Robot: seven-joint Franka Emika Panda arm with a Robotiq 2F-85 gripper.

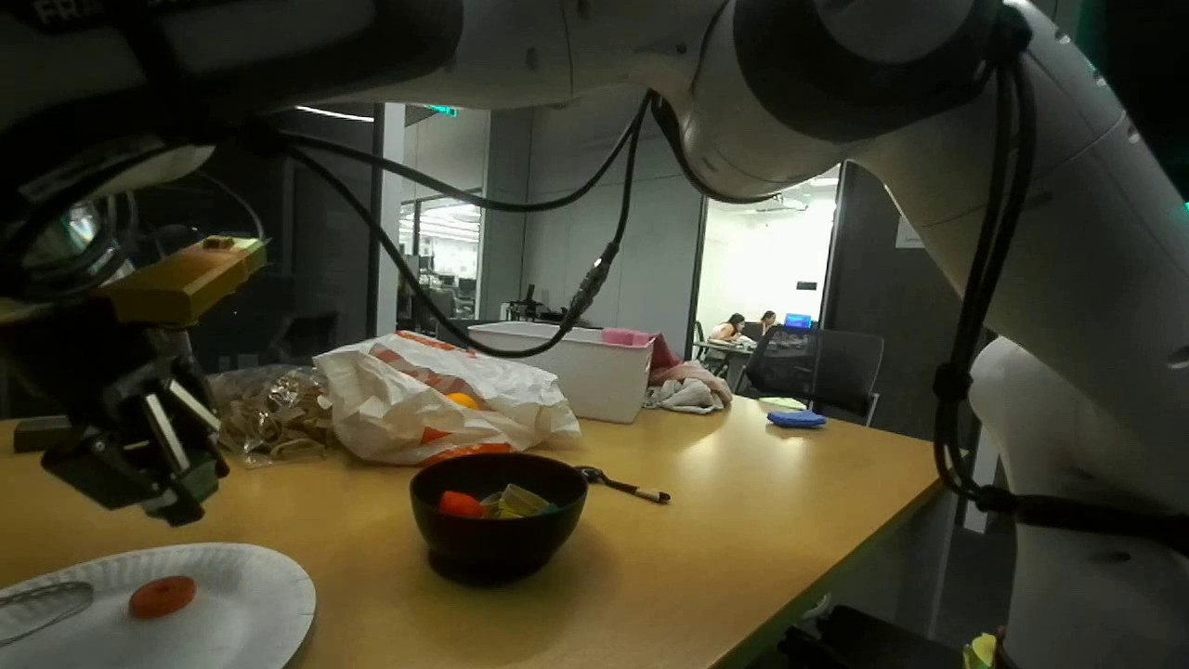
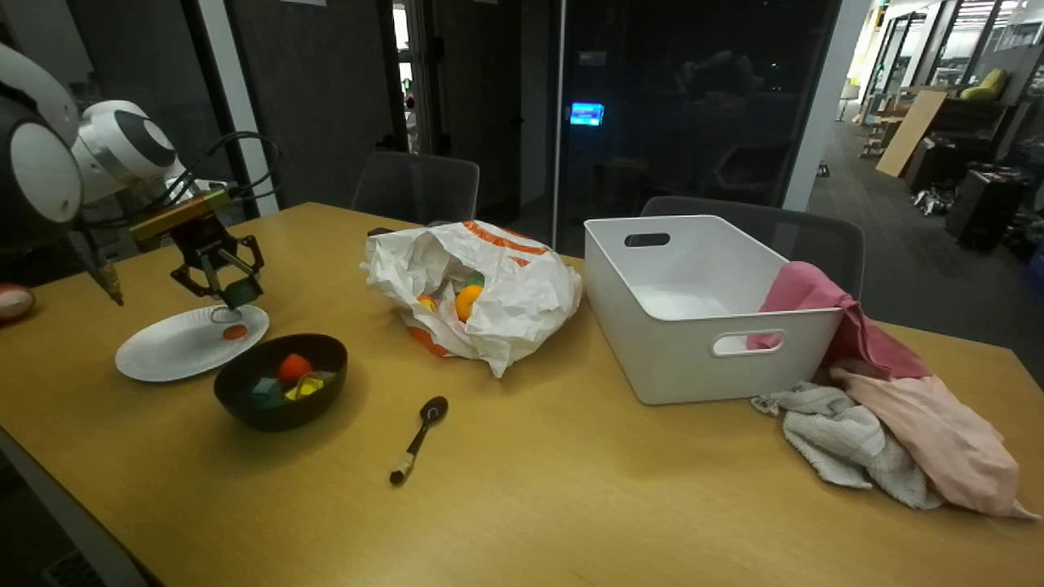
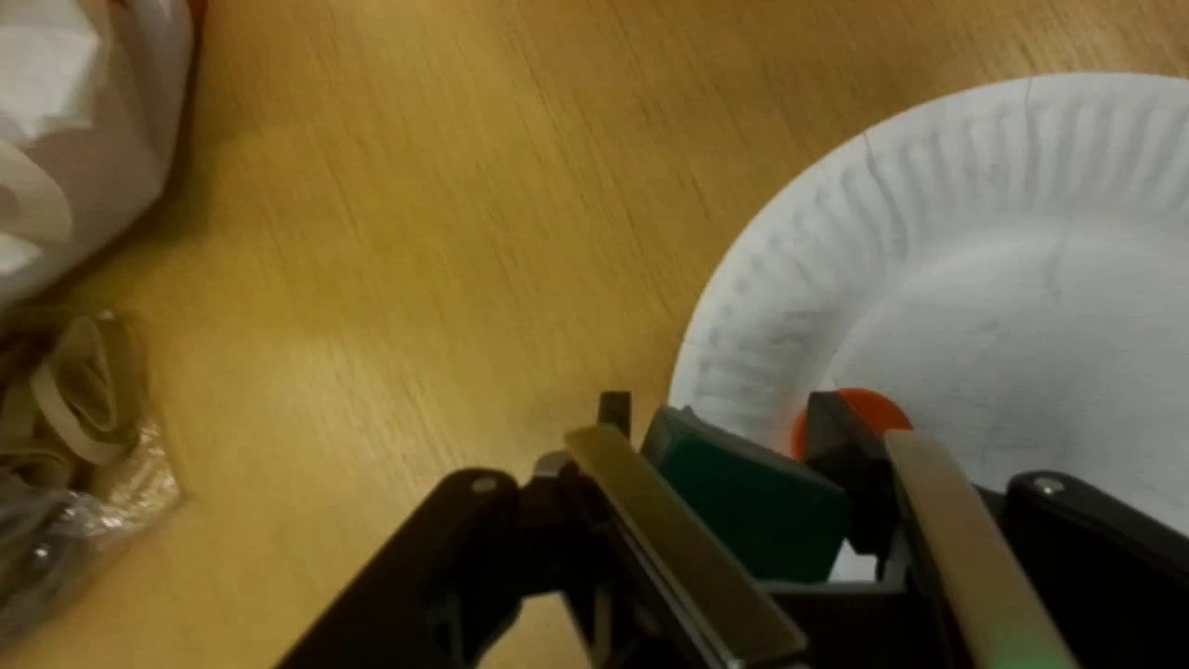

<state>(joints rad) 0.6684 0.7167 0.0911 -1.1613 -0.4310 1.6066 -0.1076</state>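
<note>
Clasping a dark green block point(image 3: 752, 502) between its fingers point(image 3: 673, 539), the gripper point(image 3: 725, 441) hangs over the rim of a white paper plate point(image 3: 1003, 307). The block sits at a slant in that grasp, and how high it is above the plate is hard to tell. On the plate lie an orange-red disc point(image 1: 163, 596) (partly hidden behind a fingertip in the wrist view) and some thin wire loops point(image 1: 51, 604).

In an exterior view a black bowl point(image 1: 497, 557) stands beside the plate, toward the edge of the table point(image 1: 706, 548) nearest the arm's column point(image 1: 1077, 446). It holds a red piece point(image 2: 294, 368), a yellow piece point(image 2: 304, 388) and a teal block point(image 2: 267, 393). A dark spoon point(image 2: 415, 444) lies near the bowl, apart from it, its handle running away from a crumpled white bag point(image 2: 530, 302) with orange markings. The bag lies between the bowl and the table's far edge, with a round orange thing point(image 2: 467, 302) showing in its mouth. A clear bag of tan loops point(image 1: 279, 413) is just beside it.

Farther along that edge in an exterior view stands a white bin point(image 2: 685, 359), a pink cloth point(image 2: 803, 293) hanging over one of its corners. A grey cloth point(image 2: 840, 444) and a pale pink cloth point(image 2: 946, 440) lie at its foot, toward the table's right corner. A small blue pad point(image 1: 796, 420) also lies near an edge of the table in an exterior view.
</note>
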